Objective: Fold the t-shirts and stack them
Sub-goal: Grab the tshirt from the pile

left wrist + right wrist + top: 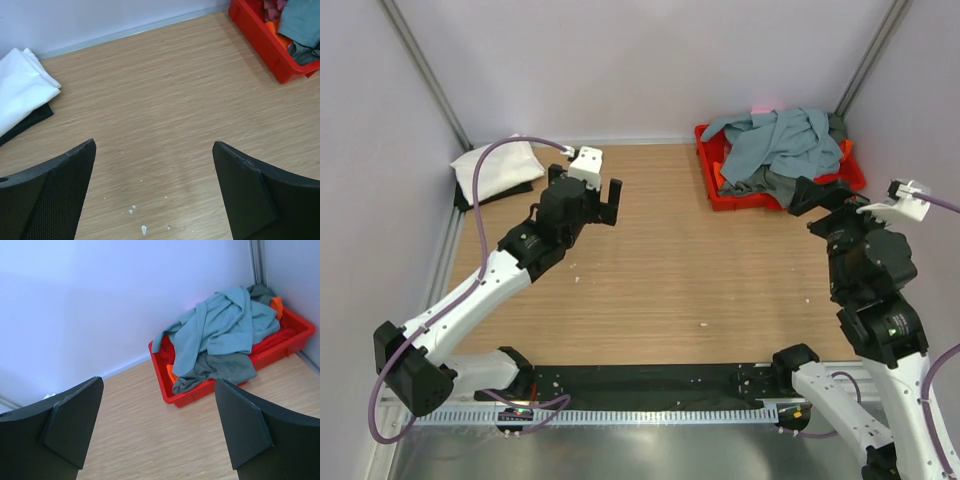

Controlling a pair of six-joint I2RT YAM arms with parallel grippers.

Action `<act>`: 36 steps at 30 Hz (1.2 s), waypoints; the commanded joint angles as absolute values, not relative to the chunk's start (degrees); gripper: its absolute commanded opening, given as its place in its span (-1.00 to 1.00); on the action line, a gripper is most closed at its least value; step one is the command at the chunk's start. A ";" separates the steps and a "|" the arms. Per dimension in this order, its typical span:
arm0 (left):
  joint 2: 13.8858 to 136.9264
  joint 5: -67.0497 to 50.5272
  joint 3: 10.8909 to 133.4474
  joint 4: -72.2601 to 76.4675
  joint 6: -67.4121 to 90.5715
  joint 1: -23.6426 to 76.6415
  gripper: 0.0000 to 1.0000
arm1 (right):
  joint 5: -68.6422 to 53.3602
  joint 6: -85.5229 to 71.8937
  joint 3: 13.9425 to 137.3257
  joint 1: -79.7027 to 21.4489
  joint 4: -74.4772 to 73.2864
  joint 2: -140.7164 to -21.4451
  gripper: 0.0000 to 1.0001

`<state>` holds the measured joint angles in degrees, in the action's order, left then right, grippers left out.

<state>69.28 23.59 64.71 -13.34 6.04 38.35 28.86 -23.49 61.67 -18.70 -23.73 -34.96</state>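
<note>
T-shirts (775, 150) lay heaped in the red crate (730, 203) at far right, the blue-grey t-shirt (220, 325) topmost. A folded white t-shirt (498, 168) sat far left. The left gripper (155, 190) and right gripper (160, 425) gaped, empty.

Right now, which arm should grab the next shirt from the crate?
Right. The right gripper hangs open and empty beside the red crate, facing the blue-grey t-shirt heaped on top. The left gripper, also open, sits across the table near the folded white t-shirt.

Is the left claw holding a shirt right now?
No, the left claw is open over bare table, and the folded white t-shirt lies apart from it.
</note>
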 commanded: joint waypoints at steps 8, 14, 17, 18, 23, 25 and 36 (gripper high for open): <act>68.12 25.57 68.55 -15.64 3.25 39.55 0.99 | 32.50 -11.78 76.01 -18.90 -18.72 -49.20 1.00; 67.85 26.72 68.64 -15.91 3.34 39.99 0.98 | 32.72 -16.07 115.16 -10.74 -47.76 -87.48 0.99; 68.20 26.72 69.08 -16.43 3.25 40.25 0.98 | 21.73 -16.61 130.11 -4.34 -53.43 -104.73 0.96; 68.20 26.89 69.17 -16.70 3.25 40.34 0.98 | 20.06 -17.13 132.51 -3.09 -53.52 -108.42 0.93; 68.29 26.98 69.17 -16.87 3.43 40.95 0.99 | 13.98 -18.02 143.26 0.97 -53.62 -125.04 0.81; 68.64 26.89 69.52 -17.22 3.43 41.04 0.99 | 13.01 -17.23 141.25 1.05 -49.95 -126.64 0.81; 70.84 27.16 71.10 -19.25 3.69 41.13 0.99 | 12.13 -17.49 141.15 2.29 -45.70 -135.61 0.42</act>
<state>70.22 25.96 68.60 -18.83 4.01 40.86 13.52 -17.23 139.04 2.09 -48.97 -135.72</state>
